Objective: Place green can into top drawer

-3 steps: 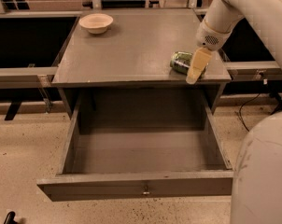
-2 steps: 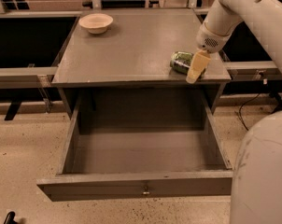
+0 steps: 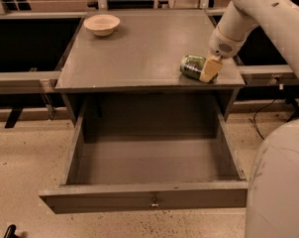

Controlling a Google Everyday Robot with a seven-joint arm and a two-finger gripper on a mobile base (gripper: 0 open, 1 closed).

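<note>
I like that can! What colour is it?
Green with dark patches, shown in the camera view. The green can lies on the cabinet top, at the gripper.

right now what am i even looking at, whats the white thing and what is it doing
The white thing is a robot arm on a rolling base. One camera looks down on a grey cabinet from its front. The arm's tool is low over the cabinet top, on the right of the picture, against a green can lying on its side. A beige bowl sits at the far left corner. Below, the top drawer is pulled open; the can is not yet in it.
</note>
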